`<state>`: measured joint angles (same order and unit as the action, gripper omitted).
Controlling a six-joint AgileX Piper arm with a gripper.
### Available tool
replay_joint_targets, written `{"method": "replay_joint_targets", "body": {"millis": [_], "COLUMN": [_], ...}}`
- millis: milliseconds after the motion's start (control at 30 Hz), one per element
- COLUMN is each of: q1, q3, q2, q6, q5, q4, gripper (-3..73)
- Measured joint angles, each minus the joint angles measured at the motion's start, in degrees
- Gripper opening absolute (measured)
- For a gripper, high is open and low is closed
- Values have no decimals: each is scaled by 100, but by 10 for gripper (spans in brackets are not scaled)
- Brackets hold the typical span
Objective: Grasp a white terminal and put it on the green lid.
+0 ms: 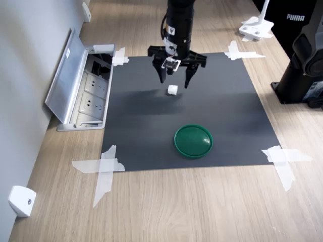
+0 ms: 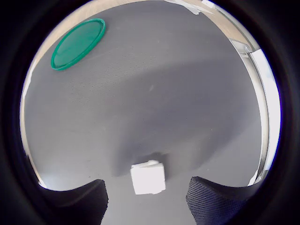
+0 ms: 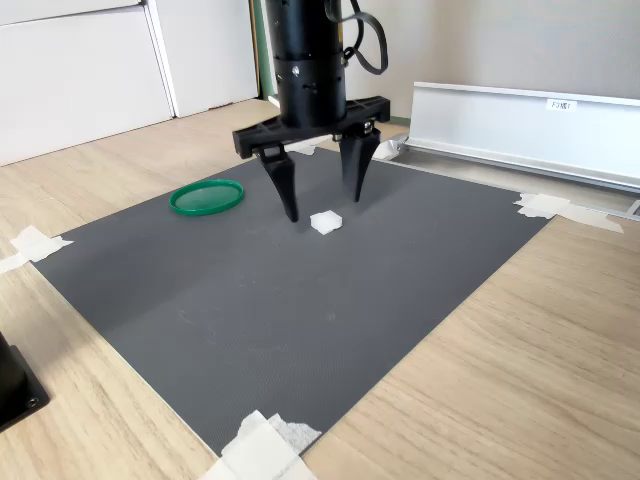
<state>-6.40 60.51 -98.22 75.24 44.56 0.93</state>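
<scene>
**A:** Where did the white terminal [image 1: 172, 89] sit at that point?

**B:** On the dark mat [image 1: 217, 106], loose, directly under the gripper [image 1: 175, 79]. The jaws were spread wide and held nothing; in the wrist view the block [image 2: 148, 177] lay in the gap between the two fingertips [image 2: 77, 202], clear of both. The green lid [image 1: 193, 140] lay flat and bare on the same mat, well apart from the block, toward the near edge in the first exterior view.

**A:** How would you have expected the block to handle?

**B:** I judged it very light and rigid, a small hard plastic cube with smooth faces. Light enough that a finger closing early could nudge it across the mat. I'd have taken it on two opposite flat sides, low and centred, so it didn't twist out.

**A:** Anything you couldn't make out?

**B:** Quite a bit. The wrist view cut the fingers off at the frame edge, so their inner pads were hidden. How far the tips stood above the mat was hard to judge, though in the second exterior view they [image 3: 289, 205] looked close to it. Any detail on the terminal's faces was too small to read
</scene>
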Motion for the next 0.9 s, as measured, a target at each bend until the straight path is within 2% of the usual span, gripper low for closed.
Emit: {"method": "replay_joint_targets", "body": {"millis": [233, 500, 733, 900], "q1": [5, 341, 343, 343], "q3": [0, -122, -122, -122], "q2": [-86, -142, -142, -144], "q6": [305, 205, -43, -159], "q5": [-152, -202, -325, -367], "q4": [116, 24, -297, -408], "gripper": [675, 670, 669, 659]}}
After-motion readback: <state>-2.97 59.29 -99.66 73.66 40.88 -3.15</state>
